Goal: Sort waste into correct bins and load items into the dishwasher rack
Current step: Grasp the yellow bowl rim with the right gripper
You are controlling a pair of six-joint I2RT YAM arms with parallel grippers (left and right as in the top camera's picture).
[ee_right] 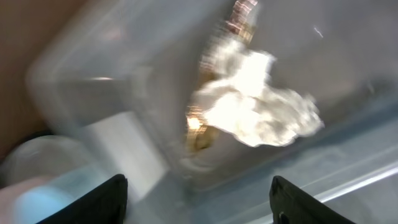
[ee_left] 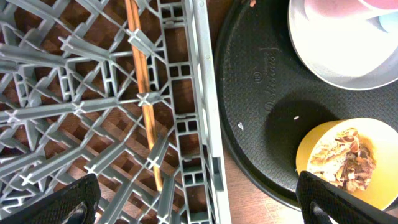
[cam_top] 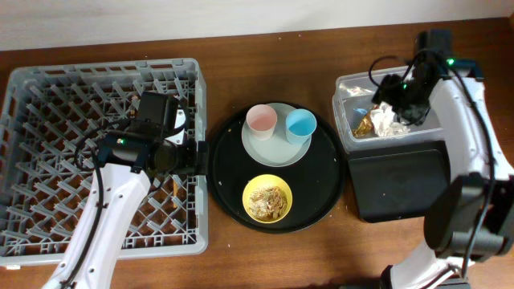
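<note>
The grey dishwasher rack [cam_top: 48, 96] fills the left. Wooden chopsticks [ee_left: 144, 99] lie inside it near its right wall [ee_left: 205, 93]. My left gripper [cam_top: 181, 156] hangs open and empty over that wall [ee_left: 199, 205]. The pale plate [cam_top: 269, 148] holds the pink cup [cam_top: 261, 120] and the blue cup [cam_top: 301, 124]. The yellow bowl [cam_top: 267, 198] holds beige food scraps [ee_left: 345, 158]. The clear tub [cam_top: 349, 84] holds the white napkin [cam_top: 387, 120] and the gold wrapper [cam_top: 364, 126]. My right gripper [cam_top: 401, 100] is open and empty above the napkin [ee_right: 255, 106].
The plate and bowl sit on a big round black tray [cam_top: 233, 193] between the rack and the bins. The shallow black rectangular tray [cam_top: 397, 181] lies just in front of the clear tub. The right wrist view is blurred.
</note>
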